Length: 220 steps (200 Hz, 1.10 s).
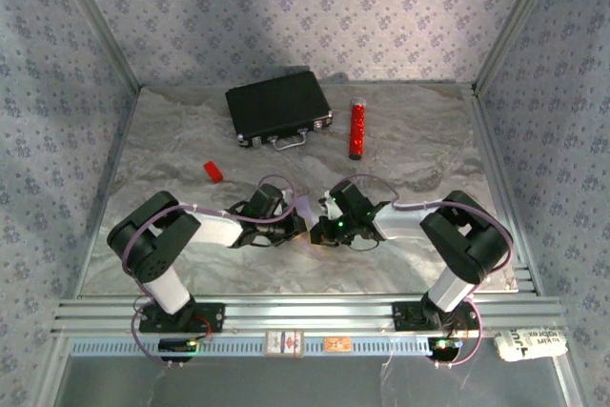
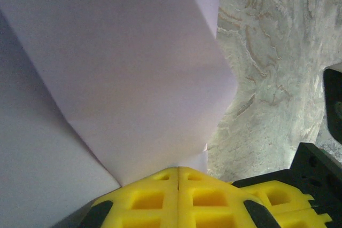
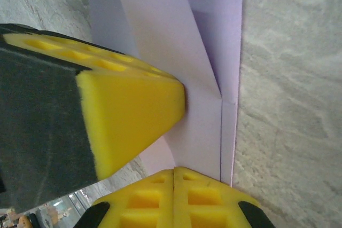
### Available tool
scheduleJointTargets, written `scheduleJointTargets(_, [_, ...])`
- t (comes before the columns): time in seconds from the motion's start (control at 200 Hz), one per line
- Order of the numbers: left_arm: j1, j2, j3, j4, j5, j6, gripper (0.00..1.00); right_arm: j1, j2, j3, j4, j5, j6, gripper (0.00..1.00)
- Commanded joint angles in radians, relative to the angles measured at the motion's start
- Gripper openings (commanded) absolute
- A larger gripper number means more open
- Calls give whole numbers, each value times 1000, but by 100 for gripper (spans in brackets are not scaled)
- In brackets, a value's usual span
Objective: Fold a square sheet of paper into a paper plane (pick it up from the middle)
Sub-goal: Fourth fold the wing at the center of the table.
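The square sheet of paper (image 1: 307, 205) is pale lilac and partly folded, lying on the marbled table between the two arms. In the left wrist view its paper (image 2: 117, 68) bulges up as a large creased flap right at my left gripper (image 2: 178, 170), whose yellow jaws are shut, tips against the paper. In the right wrist view the paper (image 3: 203, 78) shows layered folds with straight creases. My right gripper (image 3: 173, 171) is shut with its tips on the paper's near edge. The left gripper's yellow finger (image 3: 133, 110) presses its tip onto the folds. Both grippers meet at mid-table (image 1: 299, 219) (image 1: 322, 223).
A black case (image 1: 278, 107) lies at the back of the table with a red cylinder (image 1: 357, 129) to its right. A small red block (image 1: 213, 171) sits left of centre. Patterned walls enclose the table on three sides.
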Motion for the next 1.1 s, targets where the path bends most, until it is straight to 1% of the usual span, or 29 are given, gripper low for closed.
scheduleJointTargets(0.0, [1, 31, -3, -55, -36, 10, 2, 2, -20, 43, -34, 16, 14, 0])
scheduleJointTargets(0.095, [0, 34, -1, -50, -31, 9, 2, 11, 15, 58, -21, 4, 15, 0])
scheduleJointTargets(0.285, [3, 31, -4, -46, -34, 7, 2, 18, 79, 16, -45, 58, 18, 0])
scheduleJointTargets(0.5, [24, 31, 3, -40, -35, 13, 2, 10, 81, -57, -56, 52, 13, 0])
scheduleJointTargets(0.755, [100, 32, 35, -72, -29, 55, 2, 3, 80, -60, -82, 47, -21, 0])
scheduleJointTargets(1.094, [221, 34, 65, -110, 15, 113, 3, 1, 76, -59, -111, 30, -54, 0])
